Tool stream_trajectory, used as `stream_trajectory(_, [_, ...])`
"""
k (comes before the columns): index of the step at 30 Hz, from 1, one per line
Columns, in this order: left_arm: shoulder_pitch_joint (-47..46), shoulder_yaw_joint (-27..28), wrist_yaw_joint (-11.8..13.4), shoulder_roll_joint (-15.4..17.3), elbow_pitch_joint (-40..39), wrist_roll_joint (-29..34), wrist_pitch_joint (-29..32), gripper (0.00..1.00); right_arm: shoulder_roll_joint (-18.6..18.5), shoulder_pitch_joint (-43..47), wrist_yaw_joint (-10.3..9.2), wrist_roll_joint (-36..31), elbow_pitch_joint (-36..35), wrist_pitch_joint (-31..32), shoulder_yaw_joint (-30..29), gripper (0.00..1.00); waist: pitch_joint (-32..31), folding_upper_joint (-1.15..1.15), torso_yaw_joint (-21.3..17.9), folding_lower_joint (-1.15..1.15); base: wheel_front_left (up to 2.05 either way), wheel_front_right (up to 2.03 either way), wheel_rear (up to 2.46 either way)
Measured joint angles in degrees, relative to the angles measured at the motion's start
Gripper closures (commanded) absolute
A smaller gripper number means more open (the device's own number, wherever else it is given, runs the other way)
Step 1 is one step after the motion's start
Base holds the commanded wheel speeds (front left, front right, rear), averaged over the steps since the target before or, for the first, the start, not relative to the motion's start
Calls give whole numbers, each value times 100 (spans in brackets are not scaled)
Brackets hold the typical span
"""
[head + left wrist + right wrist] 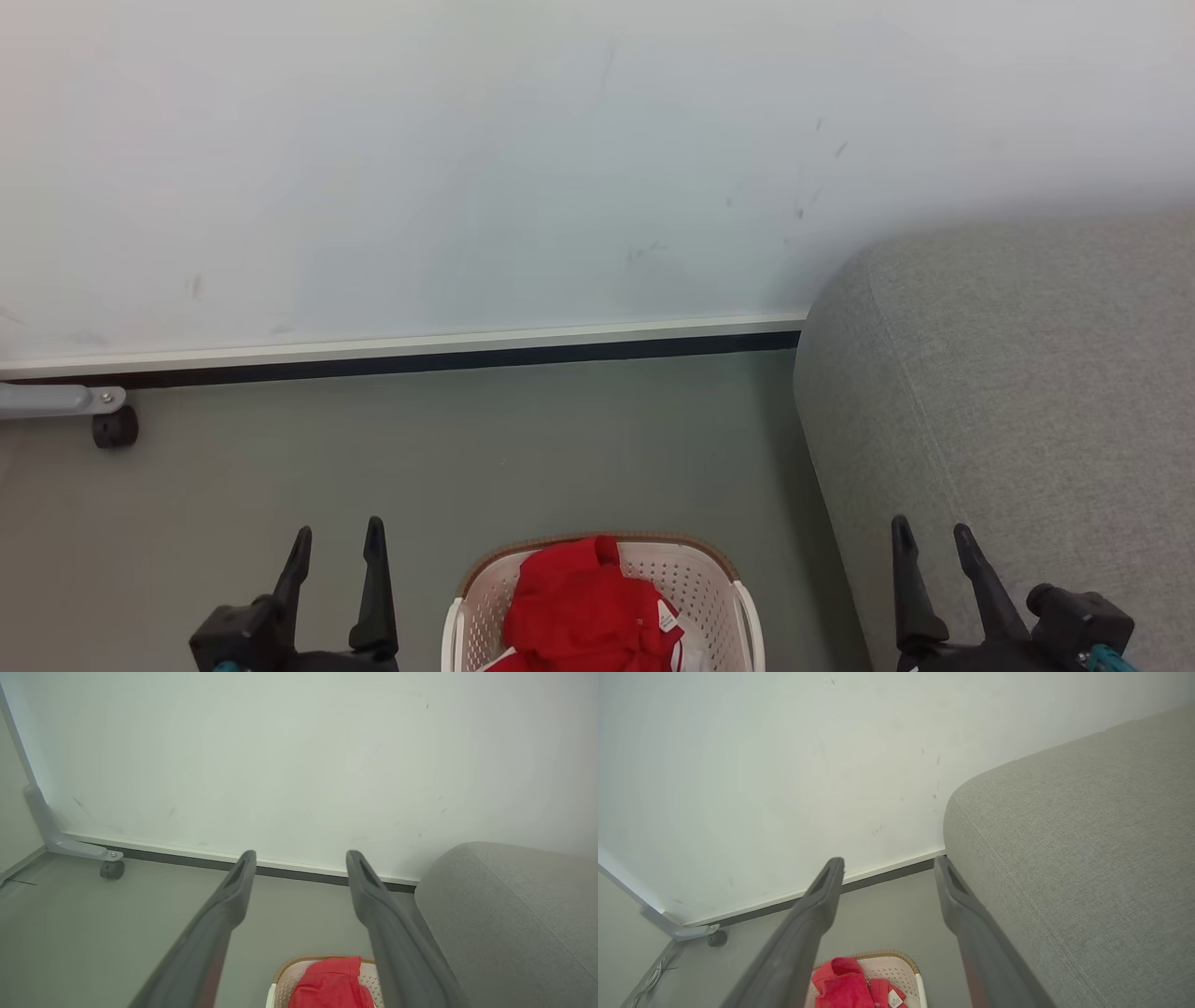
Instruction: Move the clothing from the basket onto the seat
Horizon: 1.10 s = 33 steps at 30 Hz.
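Red clothing (583, 611) lies heaped in the cream basket (695, 574) on the floor at the bottom middle, a white tag showing at its right. The grey seat (1018, 401) rises at the right. My left gripper (338, 539) stands open left of the basket, nothing between its fingers. My right gripper (932, 534) stands open before the seat's front, right of the basket. In the left wrist view the open gripper (301, 858) points at the wall, with the clothing (331, 984) and basket (282, 982) below. In the right wrist view the open gripper (888, 864) points at the wall, with the clothing (843, 984) and basket (901, 966) below and the seat (1087, 858) at the right.
A pale wall (467, 159) with a dark baseboard (420, 359) runs across the back. A grey metal leg with a black caster (114, 427) stands at the far left. Grey floor (467, 448) lies between basket and wall.
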Motion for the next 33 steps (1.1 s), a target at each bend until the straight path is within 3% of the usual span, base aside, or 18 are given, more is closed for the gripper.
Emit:
stream_trajectory(13, [154,-24,124,-1,37,879,-272,0,-29,53,-124,-1025,-56,-272,214,0,-34,0,-3,0,0,0,0])
stream_trajectory(33, [166,57,66,-29,133,884,-272,0,-21,122,-116,-1040,-35,-272,140,0,-1,0,-15,0,0,0,0])
